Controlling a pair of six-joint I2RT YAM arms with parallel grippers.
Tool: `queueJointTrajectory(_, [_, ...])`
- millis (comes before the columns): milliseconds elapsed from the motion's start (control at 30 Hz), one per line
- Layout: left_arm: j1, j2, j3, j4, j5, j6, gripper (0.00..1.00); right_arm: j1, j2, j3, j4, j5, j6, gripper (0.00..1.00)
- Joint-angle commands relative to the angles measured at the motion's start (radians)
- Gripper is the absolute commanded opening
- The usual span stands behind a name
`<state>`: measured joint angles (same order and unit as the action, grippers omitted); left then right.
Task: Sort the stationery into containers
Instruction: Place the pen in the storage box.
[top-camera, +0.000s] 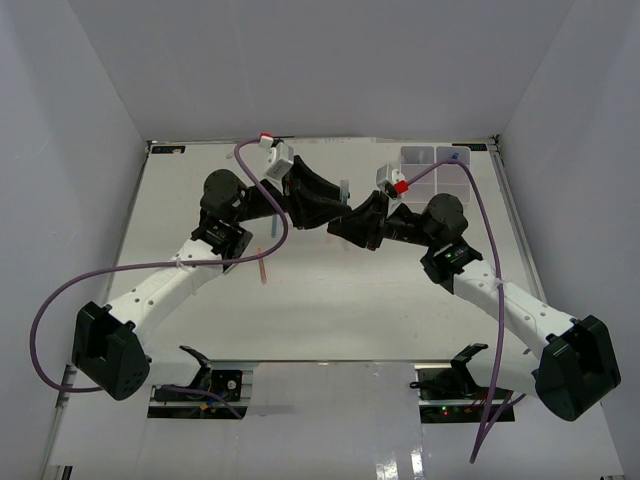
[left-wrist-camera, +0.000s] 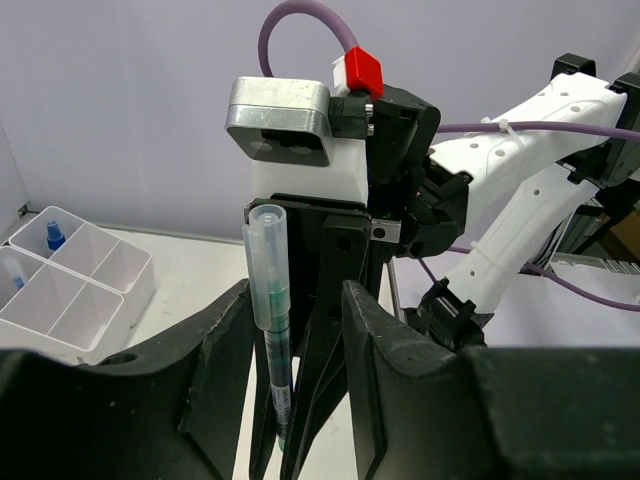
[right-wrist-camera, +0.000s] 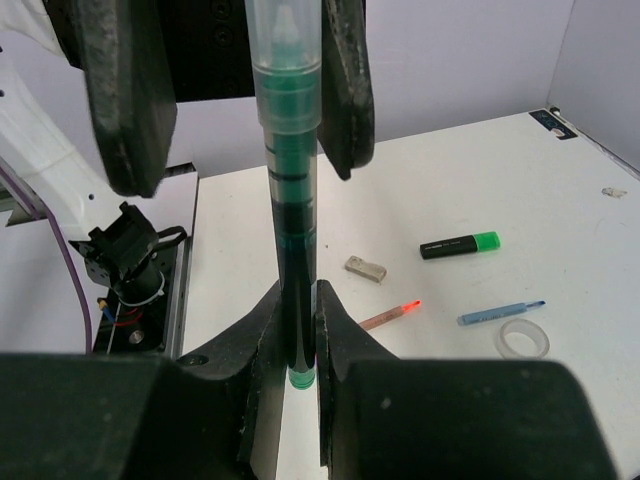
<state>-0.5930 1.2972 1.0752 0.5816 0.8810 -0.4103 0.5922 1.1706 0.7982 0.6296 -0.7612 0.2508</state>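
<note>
Mid-air, above the bench (right-wrist-camera: 450, 180), both arms meet over its middle.

Pen (right-wrist-camera: 292, 200) – clear cap, green barrel. It stands roughly upright, with its long axis vertical and its cap end up.

Right gripper (right-wrist-camera: 298, 330): clamped narrow on the pen's lower end, with the green tip just showing below the fingers. This arm carries the pen.

Left gripper (left-wrist-camera: 295, 300): jaws part-way apart, flanking the clear cap and holding nothing. In its own wrist view the pen lies close against the finger on the left of the picture, with a clear gap to the other finger – so it is off-centre in the jaws.

Judgement: this looks like a hand-over between the arms; which way it goes I cannot tell. If the left gripper closes, its fingers would meet the cap crosswise to the long axis, and the off-centre position may push the pen sideways against the right grip.

Box (left-wrist-camera: 135, 290): white, with compartments, at the far right corner of the bench on the right arm's side. A blue-capped bottle (left-wrist-camera: 54, 236) stands in one end compartment. Marker (right-wrist-camera: 460, 244) and tape ring (right-wrist-camera: 523, 338) lie loose on the bench.
</note>
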Motion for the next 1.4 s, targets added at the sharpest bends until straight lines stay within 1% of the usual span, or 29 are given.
queueJointTrajectory(0, [-0.001, 0.002, 0.014, 0.03, 0.015, -0.018, 0.48, 0.001, -0.008, 0.021, 0.019, 0.007, -0.01, 0.08])
queueJointTrajectory(33, [-0.002, 0.008, 0.012, 0.035, 0.016, -0.019, 0.44, 0.001, -0.009, 0.021, 0.021, 0.007, -0.01, 0.08])
queueJointTrajectory(133, [-0.007, 0.017, 0.005, 0.035, 0.018, -0.021, 0.4, 0.0, -0.008, 0.025, 0.021, 0.007, -0.008, 0.08])
queueJointTrajectory(167, [-0.007, 0.02, 0.002, 0.037, 0.018, -0.021, 0.36, 0.001, -0.008, 0.024, 0.022, 0.005, -0.007, 0.08])
queueJointTrajectory(200, [-0.008, 0.022, 0.0, 0.037, 0.019, -0.022, 0.34, 0.001, -0.008, 0.025, 0.022, 0.007, -0.007, 0.08])
queueJointTrajectory(267, [-0.011, 0.027, -0.009, 0.038, 0.021, -0.022, 0.32, 0.001, -0.009, 0.027, 0.021, 0.01, -0.007, 0.08])
queueJointTrajectory(467, [-0.018, 0.036, -0.024, 0.041, 0.024, -0.025, 0.31, 0.0, -0.011, 0.036, 0.022, 0.014, -0.005, 0.08])
queueJointTrajectory(533, [-0.019, 0.036, -0.031, 0.043, 0.026, -0.028, 0.27, 0.001, -0.012, 0.038, 0.021, 0.014, -0.005, 0.08])
queueJointTrajectory(567, [-0.019, 0.037, -0.032, 0.043, 0.029, -0.028, 0.23, 0.001, -0.012, 0.036, 0.022, 0.014, -0.005, 0.08])
queueJointTrajectory(667, [-0.019, 0.036, -0.032, 0.044, 0.035, -0.028, 0.15, 0.0, -0.014, 0.033, 0.021, 0.022, -0.007, 0.08])
queueJointTrajectory(700, [-0.019, 0.031, -0.032, 0.041, 0.035, -0.027, 0.1, 0.001, -0.017, 0.032, 0.018, 0.025, -0.008, 0.1])
queueJointTrajectory(733, [-0.019, 0.03, -0.031, 0.041, 0.035, -0.022, 0.08, 0.0, -0.019, 0.03, 0.012, 0.034, -0.016, 0.12])
queueJointTrajectory(767, [-0.019, 0.027, -0.029, 0.031, 0.038, -0.016, 0.06, 0.0, -0.023, 0.027, -0.005, 0.039, -0.024, 0.23])
queueJointTrajectory(867, [-0.019, 0.013, -0.024, -0.009, 0.026, 0.028, 0.0, 0.0, -0.034, 0.012, -0.037, 0.054, -0.05, 0.46])
queueJointTrajectory(900, [-0.018, 0.008, -0.021, -0.038, 0.015, 0.04, 0.0, 0.0, -0.048, 0.003, -0.054, 0.062, -0.056, 0.6])
queueJointTrajectory(1000, [-0.011, -0.013, -0.021, -0.107, 0.001, 0.096, 0.0, -0.003, -0.086, -0.023, -0.102, 0.097, -0.09, 0.74])
queueJointTrajectory(1033, [-0.01, -0.018, -0.02, -0.127, -0.007, 0.109, 0.0, -0.005, -0.097, -0.027, -0.157, 0.117, -0.105, 0.75])
queueJointTrajectory(1100, [-0.002, -0.033, -0.023, -0.181, -0.013, 0.146, 0.0, -0.011, -0.133, -0.022, -0.215, 0.14, -0.149, 0.77])
queueJointTrajectory(1200, [0.004, -0.049, -0.038, -0.245, -0.023, 0.192, 0.0, -0.023, -0.187, 0.011, -0.321, 0.187, -0.192, 0.78])
queueJointTrajectory(1267, [0.005, -0.052, -0.05, -0.269, -0.03, 0.206, 0.0, -0.025, -0.201, 0.053, -0.41, 0.2, -0.209, 0.77])
queueJointTrajectory(1300, [0.005, -0.053, -0.055, -0.278, -0.027, 0.214, 0.0, -0.025, -0.201, 0.114, -0.447, 0.198, -0.222, 0.75])
queueJointTrajectory(1333, [0.005, -0.055, -0.067, -0.281, -0.014, 0.215, 0.0, -0.023, -0.201, 0.14, -0.499, 0.197, -0.225, 0.74])
queueJointTrajectory(1367, [0.005, -0.055, -0.072, -0.281, -0.008, 0.217, 0.0, -0.025, -0.198, 0.165, -0.513, 0.2, -0.225, 0.73])
